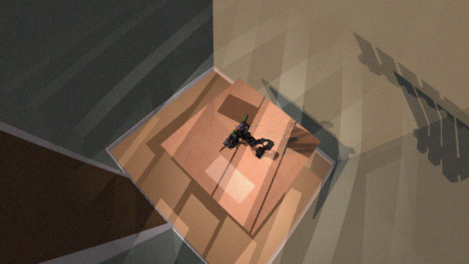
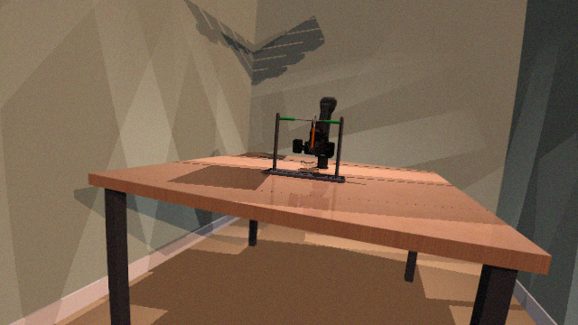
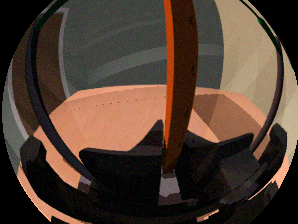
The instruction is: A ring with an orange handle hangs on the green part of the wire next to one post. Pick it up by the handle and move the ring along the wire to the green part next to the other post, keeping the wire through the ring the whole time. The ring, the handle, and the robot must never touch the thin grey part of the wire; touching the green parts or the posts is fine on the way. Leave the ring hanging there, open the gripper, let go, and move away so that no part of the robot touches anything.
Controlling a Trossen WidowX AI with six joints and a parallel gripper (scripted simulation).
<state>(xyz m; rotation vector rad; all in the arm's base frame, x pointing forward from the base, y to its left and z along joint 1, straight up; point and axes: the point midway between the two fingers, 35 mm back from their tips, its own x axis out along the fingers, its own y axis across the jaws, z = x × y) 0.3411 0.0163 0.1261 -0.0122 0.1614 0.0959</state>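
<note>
My gripper (image 2: 312, 145) (image 3: 162, 123) is shut on the orange handle (image 2: 312, 135) (image 3: 181, 75) (image 1: 236, 130), which stands upright. In the exterior view the ring (image 2: 314, 118) is at the wire's height, at the inner end of the right green part (image 2: 330, 121). Whether it touches the wire is too small to tell. The thin grey part (image 2: 303, 119) runs left from it to the left green part (image 2: 287, 118). The ring is out of the wrist view. The left post (image 2: 275, 144) and right post (image 2: 340, 149) stand either side of the handle.
The posts stand on a dark base bar (image 2: 302, 175) on the wooden table (image 2: 384, 212) (image 1: 190, 143). The arm (image 2: 326, 113) (image 1: 264, 143) rises behind the wire in the exterior view, close to the right post. Dark shadows lie on the table and walls.
</note>
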